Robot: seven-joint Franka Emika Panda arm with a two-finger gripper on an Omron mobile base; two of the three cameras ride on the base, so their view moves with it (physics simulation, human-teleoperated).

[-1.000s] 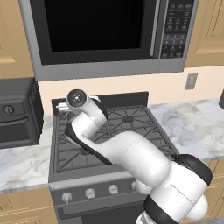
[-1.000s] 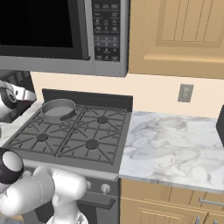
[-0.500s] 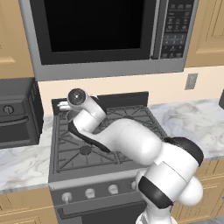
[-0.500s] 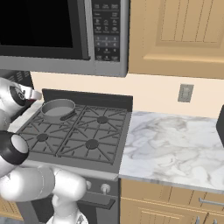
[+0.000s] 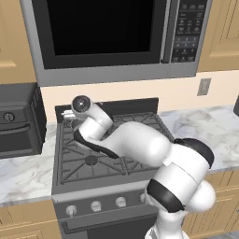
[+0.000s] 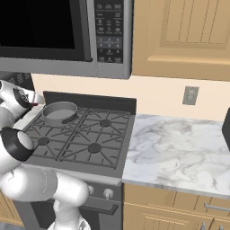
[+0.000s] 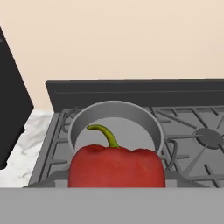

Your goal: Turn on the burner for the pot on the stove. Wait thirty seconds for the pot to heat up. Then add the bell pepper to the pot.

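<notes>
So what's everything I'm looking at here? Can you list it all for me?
pot: one, grey, back left burner of the stove
bell pepper: one, red with green stem, held up just in front of the pot
stove: one, dark grey, four burners, pale front knobs
microwave: one, silver and black, above the stove
toaster oven: one, dark, counter left of the stove
counter: pale marble, both sides of the stove
wall outlet: one, right of the stove
cabinets: light wood
arm: one, white
tool: one, shut on the bell pepper

My stove [image 6: 85,143] fills the lower left of the right base view; the pot [image 6: 59,112] sits on its back-left burner, marble counter [image 6: 179,148] alongside.
</notes>
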